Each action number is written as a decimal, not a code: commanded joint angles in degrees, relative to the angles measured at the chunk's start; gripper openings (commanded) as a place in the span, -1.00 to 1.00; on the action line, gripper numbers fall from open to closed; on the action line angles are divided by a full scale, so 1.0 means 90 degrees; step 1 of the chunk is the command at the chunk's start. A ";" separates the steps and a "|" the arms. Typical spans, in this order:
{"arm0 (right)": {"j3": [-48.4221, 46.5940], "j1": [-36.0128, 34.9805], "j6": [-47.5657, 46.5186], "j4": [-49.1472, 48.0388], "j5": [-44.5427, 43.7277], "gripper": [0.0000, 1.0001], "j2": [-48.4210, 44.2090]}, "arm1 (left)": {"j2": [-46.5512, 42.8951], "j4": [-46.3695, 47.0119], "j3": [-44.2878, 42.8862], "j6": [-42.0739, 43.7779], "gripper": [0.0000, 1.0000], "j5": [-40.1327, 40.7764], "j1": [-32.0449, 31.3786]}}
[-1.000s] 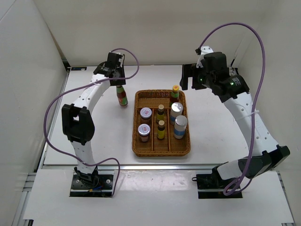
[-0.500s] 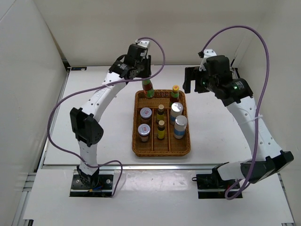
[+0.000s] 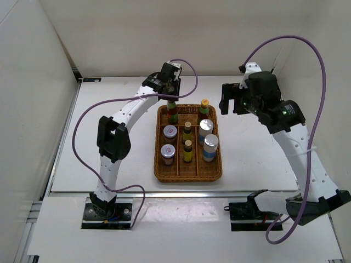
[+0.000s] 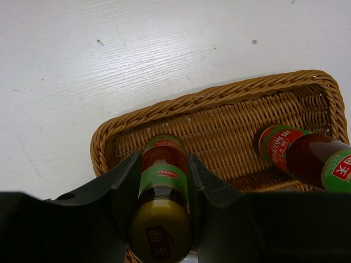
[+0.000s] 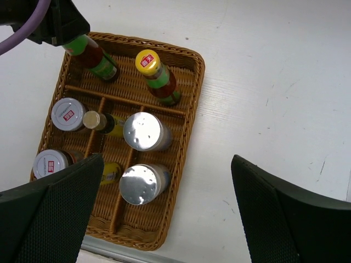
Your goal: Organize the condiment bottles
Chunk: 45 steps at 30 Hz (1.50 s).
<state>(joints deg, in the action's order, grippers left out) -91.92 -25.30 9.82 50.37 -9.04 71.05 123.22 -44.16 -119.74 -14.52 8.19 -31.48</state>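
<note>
- White table (image 3: 249,156) is being seen with a painted, wood-grained top that is being marked by a few small dark specks.
- Brown wicker tray (image 3: 188,178) is being carried directly on it, near the middle, lying flat.

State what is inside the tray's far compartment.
Two tall red-green bottles: the free bottle stands, yellow cap showing; the held bottle sits in the left gripper, which hides its cap in the right wrist view.

Top cam, high above table's (image 3: 120,159) near edge, looks down on whole surface. Left wrist cam: close on tray's (image 4: 164,108) far-left corner. Right wrist cam: higher, whole tray, seen in all 3 views.
</note>
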 commanded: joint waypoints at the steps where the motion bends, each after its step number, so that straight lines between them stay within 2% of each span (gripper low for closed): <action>1: 0.0077 -0.0011 -0.0056 -0.0069 -0.0090 1.00 -0.0101 | -0.0419 0.0249 -0.0211 0.0081 -0.27 0.0233 -0.0066; 3: 0.0077 -0.0011 -0.0056 -0.0011 -0.0090 1.00 -0.0101 | -0.0419 0.0249 -0.0211 0.0081 0.25 0.0301 -0.0066; 4: 0.0077 -0.0011 -0.0056 -0.0011 -0.0148 1.00 -0.0101 | -0.0497 0.0249 -0.0211 0.0081 0.77 0.0301 -0.0066; 5: 0.0077 -0.0011 0.0002 -0.0011 -0.0148 1.00 -0.0101 | -0.0585 0.0249 -0.0211 0.0081 1.00 0.0301 -0.0066; 13: -0.0450 -0.0011 0.0100 0.0478 -0.0733 1.00 0.0348 | -0.1580 0.0249 -0.0825 0.0411 1.00 0.0370 -0.0066; 16: -0.0577 -0.0011 0.0100 0.0605 -0.0929 1.00 0.0417 | -0.2283 0.0249 -0.0807 0.0587 1.00 0.0779 -0.0066; 18: -0.0578 -0.0011 0.0158 0.0605 -0.0929 1.00 0.0417 | -0.2770 0.0249 -0.0213 0.0706 1.00 0.1286 0.0012; 19: -0.0510 -0.0011 0.0158 0.0605 -0.0862 1.00 0.0310 | -0.3343 0.0249 0.0118 0.0793 1.00 0.1471 0.0138; 21: -0.0199 -0.0011 0.0158 0.0479 -0.0657 1.00 0.0085 | -0.3961 0.0345 0.1367 0.0852 1.00 0.1960 0.0275; 22: -0.0062 -0.0011 0.0052 0.0323 -0.0511 1.00 0.0017 | -0.4622 0.0453 0.1855 0.0852 1.00 0.2078 0.0430; 23: 0.0056 -0.0011 0.0051 0.0321 -0.0422 1.00 -0.0100 | -0.4976 0.0589 0.2894 0.0910 1.00 0.2243 0.0490; 25: 0.0271 -0.0011 0.0051 0.0243 -0.0422 1.00 -0.0188 | -0.6037 0.0940 0.3905 0.0911 1.00 0.2429 0.0568; 26: 0.0417 -0.0011 0.0051 0.0185 -0.0422 1.00 -0.0266 | -0.6392 0.1039 0.4790 0.1056 1.00 0.2488 0.0569; 29: 0.0651 -0.0011 -0.0124 0.0097 -0.0013 1.00 -0.0471 | -0.7779 0.1535 0.6257 0.1213 1.00 0.2625 0.0627; 33: 0.0808 -0.0011 -0.0125 0.0009 -0.0059 1.00 -0.0754 | -0.9313 0.2609 0.7645 0.1729 1.00 0.2528 0.0627; 35: 0.0886 -0.0011 -0.0125 0.0009 -0.0255 1.00 -0.0872 | -0.9898 0.2962 0.7971 0.1790 1.00 0.2460 0.0627; 38: 0.1052 -0.0011 0.0001 0.0009 -0.0587 1.00 -0.1058 | -1.0068 0.3120 0.8051 0.1848 1.00 0.2703 0.0627; 41: 0.1257 -0.0011 0.0070 0.0009 -0.0588 1.00 -0.1126 | -0.9991 0.3003 0.8264 0.2033 1.00 0.3259 0.0627; 42: 0.1258 -0.0011 0.0196 0.0009 -0.0588 1.00 -0.1126 | -0.9990 0.3099 0.8652 0.2111 1.00 0.3879 0.0627; 43: 0.1355 -0.0011 0.0197 0.0009 -0.0491 1.00 -0.1194 | -0.9990 0.3216 0.8792 0.2112 1.00 0.4108 0.0627; 45: 0.1501 -0.0011 0.0266 -0.0059 -0.0412 1.00 -0.1282 | -1.0243 0.2984 0.8852 0.1840 1.00 0.4198 0.0627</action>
<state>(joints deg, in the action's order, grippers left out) -79.90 -25.30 10.76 51.90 -12.91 60.64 31.92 -16.64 -42.15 2.46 39.42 -25.93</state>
